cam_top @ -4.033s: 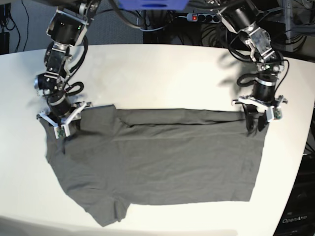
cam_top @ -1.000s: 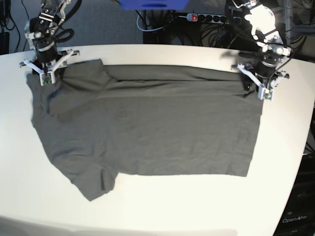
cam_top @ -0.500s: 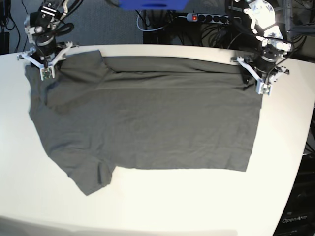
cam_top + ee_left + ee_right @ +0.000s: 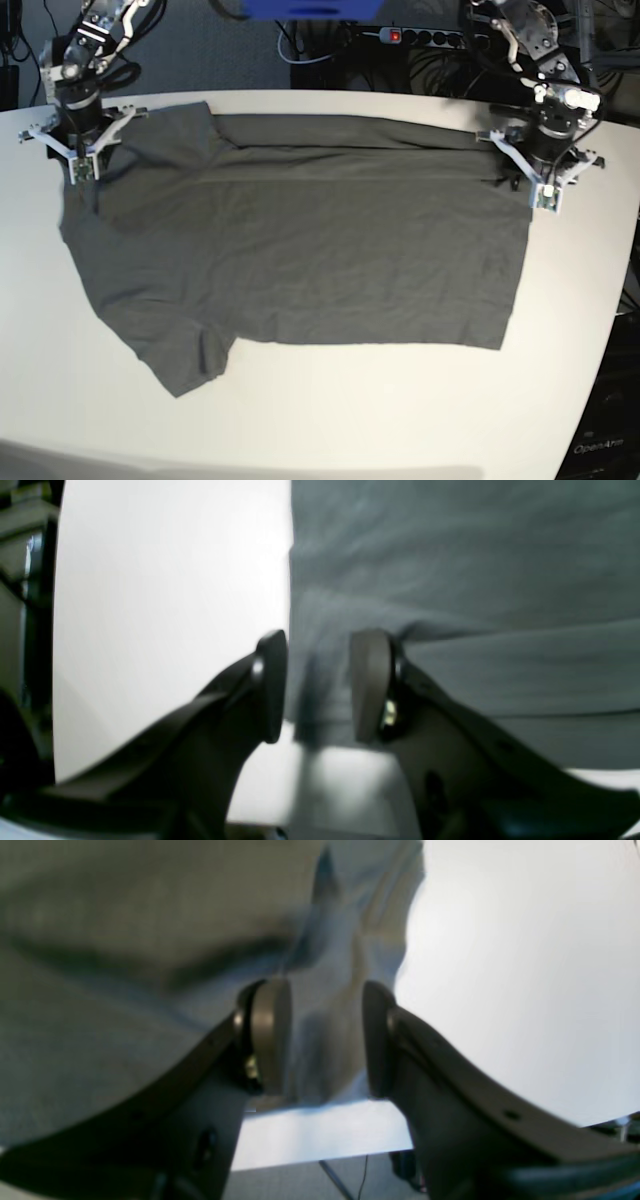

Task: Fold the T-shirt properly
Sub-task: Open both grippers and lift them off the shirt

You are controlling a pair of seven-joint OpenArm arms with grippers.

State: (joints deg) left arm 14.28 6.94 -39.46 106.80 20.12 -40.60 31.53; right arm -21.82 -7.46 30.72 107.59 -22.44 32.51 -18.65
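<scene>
The dark grey T-shirt (image 4: pixel 300 250) lies spread flat on the white table (image 4: pixel 350 420), its far long edge doubled over in a narrow band near the table's back edge. My left gripper (image 4: pixel 533 183), on the base view's right, is part open and empty over the shirt's far right corner. In the left wrist view the cloth (image 4: pixel 450 580) lies below the left gripper's (image 4: pixel 320 690) fingers. My right gripper (image 4: pixel 80 168) is part open and empty over the far left corner. The right wrist view shows bunched fabric (image 4: pixel 125 990) below the right gripper's open fingers.
A power strip (image 4: pixel 415 37) with a red switch and tangled cables lie behind the table's back edge. A blue object (image 4: pixel 300 8) hangs at the top. A dark cabinet (image 4: pixel 600 440) stands off the table's right edge. The near sleeve (image 4: pixel 190 355) points toward the front left.
Both grippers have dragged the shirt away from the camera toward the table's back edge and have now let go of the two far corners. The last half second shows only a slight shift.
</scene>
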